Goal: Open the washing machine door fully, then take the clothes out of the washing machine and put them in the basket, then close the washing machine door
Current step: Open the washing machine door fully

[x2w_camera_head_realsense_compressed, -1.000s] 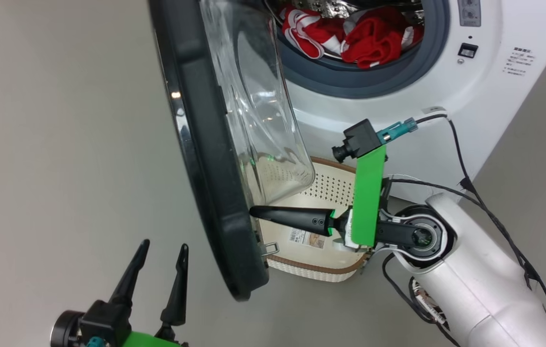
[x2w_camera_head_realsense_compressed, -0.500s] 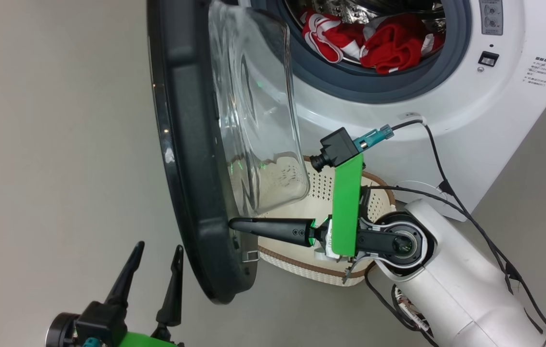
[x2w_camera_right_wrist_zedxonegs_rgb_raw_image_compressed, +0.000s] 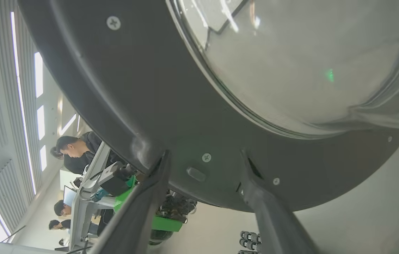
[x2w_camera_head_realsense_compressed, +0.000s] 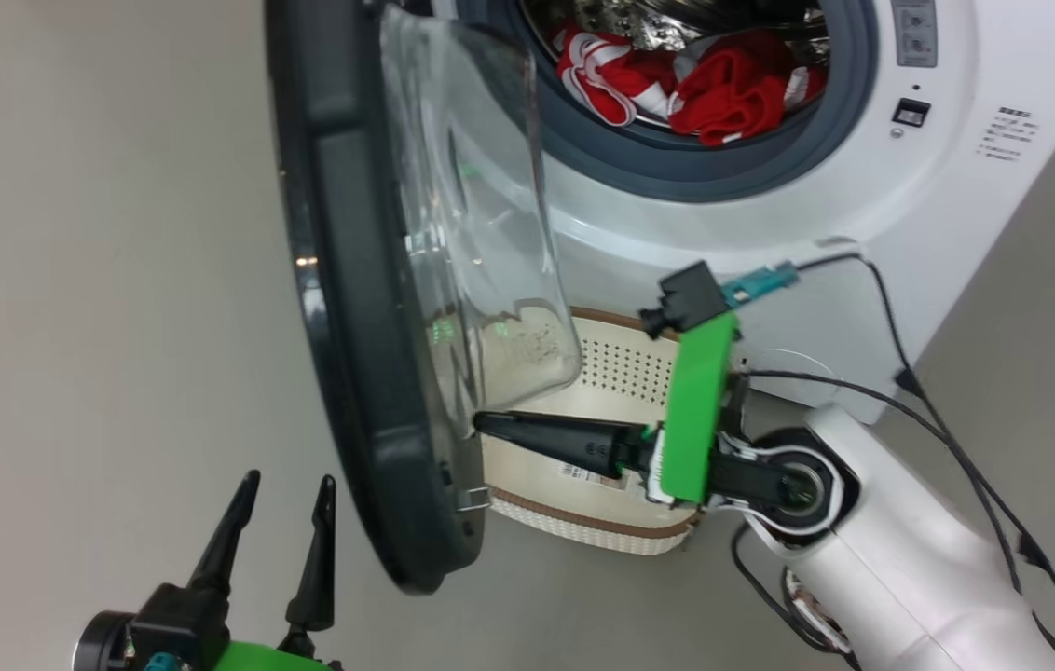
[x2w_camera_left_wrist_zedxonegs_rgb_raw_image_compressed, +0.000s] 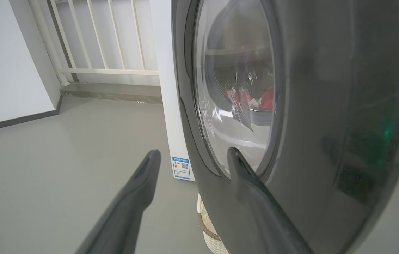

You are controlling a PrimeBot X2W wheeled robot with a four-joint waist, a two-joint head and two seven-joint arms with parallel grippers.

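Right long dark two-finger pincer (x2w_camera_right_wrist_zedxonegs_rgb_raw_image_compressed: 205,155) just spread its fingers. Left dark pincer (x2w_camera_head_realsense_compressed: 291,480) is spread too, waiting outside. Big round black-rimmed glass door (x2w_camera_head_realsense_compressed: 341,280) half open; your right tips sit at its inner rim, likely to draw back from it. Red striped cloth clothes (x2w_camera_head_realsense_compressed: 714,89) lie in the big white washing machine (x2w_camera_head_realsense_compressed: 956,186). Cream holed plastic basket (x2w_camera_head_realsense_compressed: 625,373) on floor below, ready.

head: high, looking down on door (x2w_camera_head_realsense_compressed: 341,308) edge-on, washer (x2w_camera_head_realsense_compressed: 863,233), basket (x2w_camera_head_realsense_compressed: 621,363) | left wrist: low, close at door's outer face | right wrist: very close at door's inner rim, rolled sideways | shared: door
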